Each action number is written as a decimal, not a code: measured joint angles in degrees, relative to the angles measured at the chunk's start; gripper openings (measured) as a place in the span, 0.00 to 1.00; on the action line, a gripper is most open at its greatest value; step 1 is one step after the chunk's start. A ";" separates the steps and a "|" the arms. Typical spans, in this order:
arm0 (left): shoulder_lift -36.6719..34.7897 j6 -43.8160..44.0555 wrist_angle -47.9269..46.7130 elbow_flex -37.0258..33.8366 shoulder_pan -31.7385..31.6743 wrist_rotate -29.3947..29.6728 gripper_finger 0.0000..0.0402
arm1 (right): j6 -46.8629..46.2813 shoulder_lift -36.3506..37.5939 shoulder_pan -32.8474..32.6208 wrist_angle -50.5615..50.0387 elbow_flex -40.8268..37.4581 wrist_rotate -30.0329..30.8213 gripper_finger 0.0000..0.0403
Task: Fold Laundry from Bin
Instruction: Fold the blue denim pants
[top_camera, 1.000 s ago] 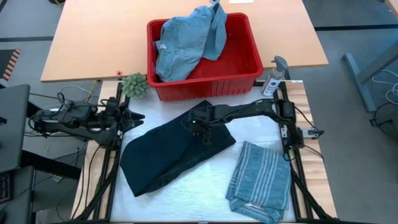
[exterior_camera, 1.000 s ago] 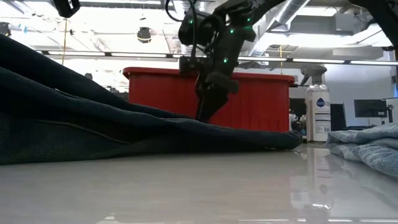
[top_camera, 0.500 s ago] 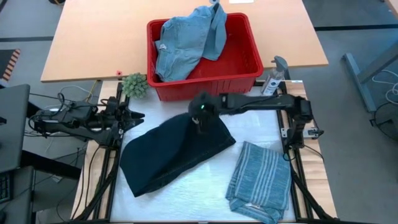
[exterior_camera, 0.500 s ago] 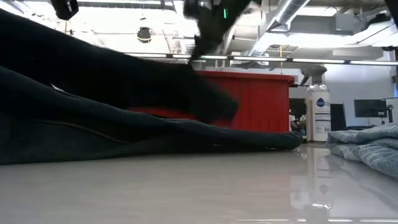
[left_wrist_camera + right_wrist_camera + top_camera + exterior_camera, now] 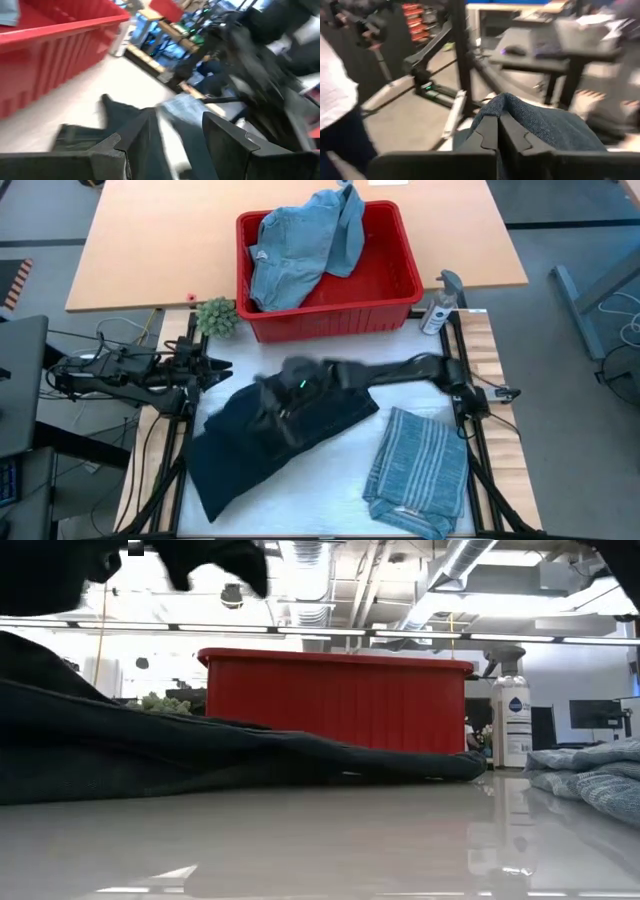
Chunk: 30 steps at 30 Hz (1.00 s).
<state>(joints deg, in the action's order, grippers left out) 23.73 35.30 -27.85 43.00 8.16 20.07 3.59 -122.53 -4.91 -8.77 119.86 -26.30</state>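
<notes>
- dark navy trousers (image 5: 270, 435) lie mid-table, long axis running from 1 o'clock (near the bin) down to 7 o'clock at the front-left.
- right gripper (image 5: 290, 385) is clamped on a fold of that navy cloth; the right wrist view shows the fingers (image 5: 492, 135) pinched together with fabric bulging out between them. It sits over the garment's upper part, lifted edge heading toward 8 o'clock.
- left gripper (image 5: 215, 368) waits at 10 o'clock of the trousers, partly open and empty, just off the cloth, so nearer the left end.
- red bin (image 5: 400, 305) at 12 o'clock, light blue denim pieces (image 5: 300, 245) still inside.
- striped shirt (image 5: 420, 470), folded, at 4 o'clock.
</notes>
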 joint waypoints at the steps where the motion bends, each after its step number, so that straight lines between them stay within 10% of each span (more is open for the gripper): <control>1: 0.00 -0.56 -0.96 0.00 0.00 0.87 0.42 | -1.69 -2.36 -0.59 0.25 1.85 -0.33 0.10; 9: -0.02 -0.08 -7.30 0.00 0.00 1.53 0.42 | -23.40 -17.71 -1.35 3.72 14.73 -15.93 0.53; 15: -0.13 1.38 -9.32 0.00 0.00 -3.11 0.42 | -30.91 -13.05 -0.82 -2.43 13.48 -21.58 0.58; 18: -0.15 1.60 -9.24 0.00 0.02 -5.04 0.42 | -20.65 -8.43 -0.61 -22.40 13.59 -15.78 0.55; 26: 0.51 5.69 -11.76 0.02 0.02 -0.50 0.42 | 0.35 -1.73 4.11 -62.97 13.48 22.60 0.47; 30: 2.21 6.49 -13.86 0.02 -0.02 0.33 0.42 | 2.26 -2.46 10.52 -58.52 13.48 18.85 0.42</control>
<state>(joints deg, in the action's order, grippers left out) 25.94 41.80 -41.70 43.03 8.14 20.40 5.85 -125.00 5.61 -67.29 133.34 -7.45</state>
